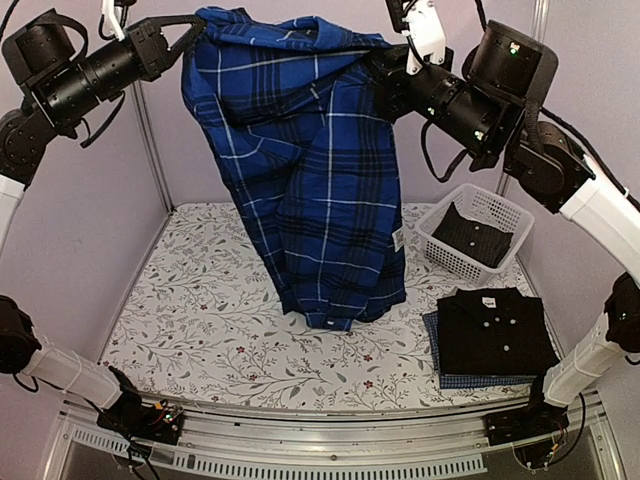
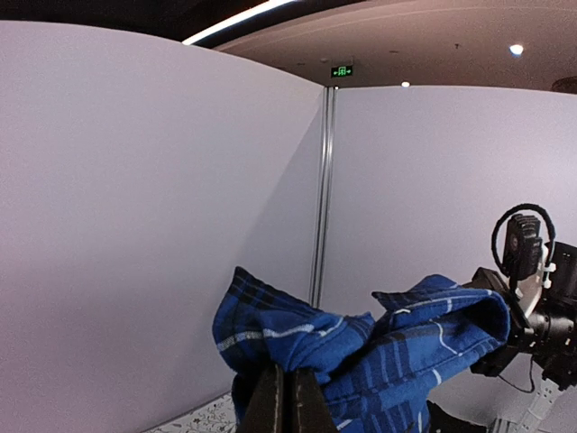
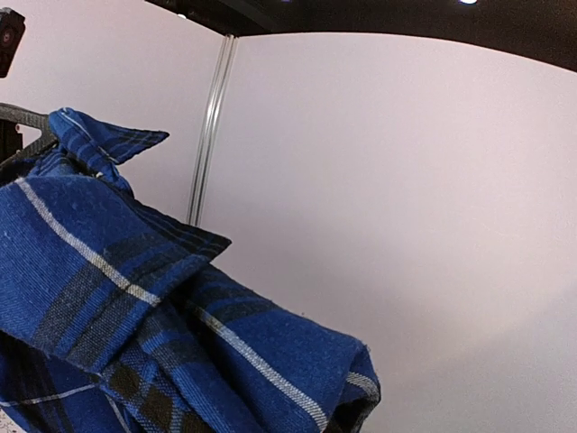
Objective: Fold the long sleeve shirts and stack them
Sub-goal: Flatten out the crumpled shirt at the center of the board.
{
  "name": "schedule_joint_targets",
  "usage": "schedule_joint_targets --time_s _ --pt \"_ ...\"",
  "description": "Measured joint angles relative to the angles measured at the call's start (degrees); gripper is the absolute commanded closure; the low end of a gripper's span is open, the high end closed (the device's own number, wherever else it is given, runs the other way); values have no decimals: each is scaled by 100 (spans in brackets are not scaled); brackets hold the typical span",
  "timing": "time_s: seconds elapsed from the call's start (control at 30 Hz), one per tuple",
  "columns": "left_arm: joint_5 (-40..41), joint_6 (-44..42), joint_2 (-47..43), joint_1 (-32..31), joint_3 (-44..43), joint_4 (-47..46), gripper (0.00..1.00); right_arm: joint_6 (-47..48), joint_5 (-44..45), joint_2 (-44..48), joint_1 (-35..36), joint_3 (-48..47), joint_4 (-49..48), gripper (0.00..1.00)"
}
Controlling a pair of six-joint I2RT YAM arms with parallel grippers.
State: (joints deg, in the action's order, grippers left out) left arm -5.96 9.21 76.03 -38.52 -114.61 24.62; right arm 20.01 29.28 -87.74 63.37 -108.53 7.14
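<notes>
Scene: two black robot arms hold one garment high above a worktop covered in a pale floral print, with plain white walls behind.
Task's thing: a collared cloth dark blue plaid shirt, crossed by thin white lines, hangs in mid-air between the arms. It is bunched and twisted rather than spread. Its lower edge reaches the middle of the worktop, and I cannot tell whether it touches.
Left tool: clenched on the upper left edge of the plaid shirt. Its wrist view shows cloth gathered over the closed fingers.
Right tool: clenched on the upper right edge of the same shirt. Cloth hides the fingers in its own view.
Step in hand: this looks like lifting and opening out the third shirt, before any fold is made.
Next move: it probably calls for drawing the top edge taut, then lowering the shirt flat onto the bare left and middle of the worktop, away from the finished pile.
Finished pile: a folded plain black shirt with white buttons lies on a folded fine blue check shirt, at the near right.
Container: a white plastic lattice basket sits at the far right, just beyond the pile. A dark garment lies inside it.
</notes>
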Motion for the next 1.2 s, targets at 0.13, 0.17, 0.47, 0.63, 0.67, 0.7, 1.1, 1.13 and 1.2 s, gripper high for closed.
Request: schedule_joint_targets --time_s 0.13,0.17,0.47,0.63,0.67,0.7,1.1,1.13,1.2 --pt "0 -48 39 9 -157 -87 100 44 -461 -138 -66 -501 328 100" --pt "20 -44 101 44 -212 -98 100 13 -625 -201 -166 -573 420 100" --pt "-1025 778 1469 1609 743 -505 100 -1493 -3152 -1268 -2253 -63 929 100" --pt "-1700 1283 3073 2168 1434 -619 100 -2208 -3941 -2564 -2820 149 1132 100" --pt "-1764 1344 3383 2210 1475 -597 100 -2323 -4041 -2855 -2872 149 1196 100" --pt "-1803 1401 3646 2238 1513 -577 100 -2422 -4103 -3115 -2903 153 1263 100" --pt "-1762 1497 4291 2260 332 4 59 -2983 -4048 -3816 -2942 26 1488 100" --pt "-1733 1445 4371 2271 98 72 50 -3012 -3995 -3816 -2951 17 1491 100" --pt "-1698 1379 4516 2304 -258 243 38 -3053 -3888 -3823 -2977 17 1499 100"
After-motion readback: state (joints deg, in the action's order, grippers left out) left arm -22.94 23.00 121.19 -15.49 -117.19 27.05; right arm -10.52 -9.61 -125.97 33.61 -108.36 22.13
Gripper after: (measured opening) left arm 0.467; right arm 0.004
